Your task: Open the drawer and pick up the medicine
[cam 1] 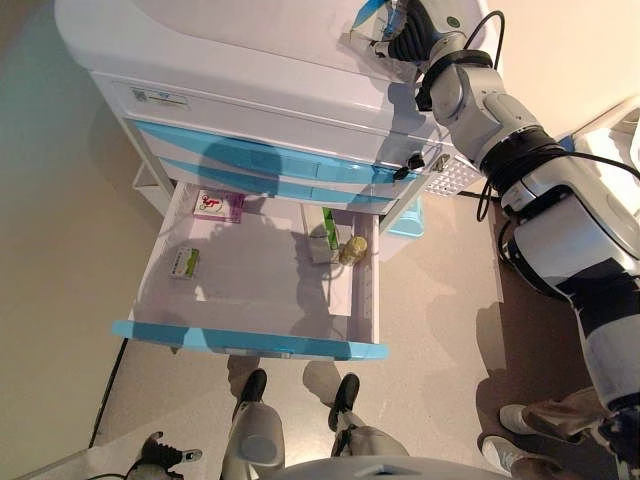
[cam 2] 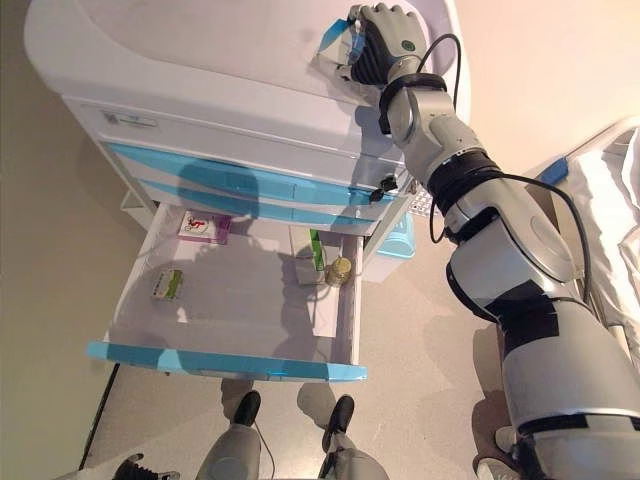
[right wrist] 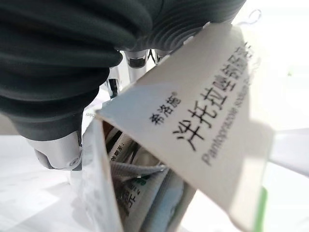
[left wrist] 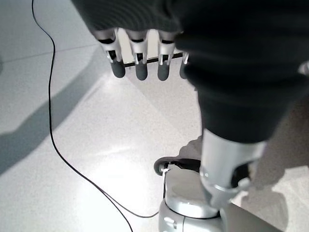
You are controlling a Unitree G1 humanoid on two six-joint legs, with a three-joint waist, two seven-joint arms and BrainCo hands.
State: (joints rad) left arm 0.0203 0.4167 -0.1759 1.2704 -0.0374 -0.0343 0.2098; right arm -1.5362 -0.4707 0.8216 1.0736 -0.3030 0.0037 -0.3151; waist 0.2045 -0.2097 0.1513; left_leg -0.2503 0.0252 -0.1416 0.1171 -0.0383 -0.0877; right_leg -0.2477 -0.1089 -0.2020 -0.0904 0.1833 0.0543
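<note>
Right hand point(cam 2: 385, 35) grips a medicine box point(right wrist: 193, 130) over the cabinet top point(cam 2: 220, 40).
Drawer point(cam 2: 225, 362) stands open with boxes inside; left hand point(left wrist: 140, 60) hangs relaxed above the floor.

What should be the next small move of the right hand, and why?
Probably lower the box onto the cabinet top and let go. The right hand holds it over the top; the drawer is open. The left hand hangs idle.

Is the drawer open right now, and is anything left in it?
Open: the drawer is pulled out, with a pink box, green box and small bottle inside. The right robot hand holds a medicine box over the cabinet top.
</note>
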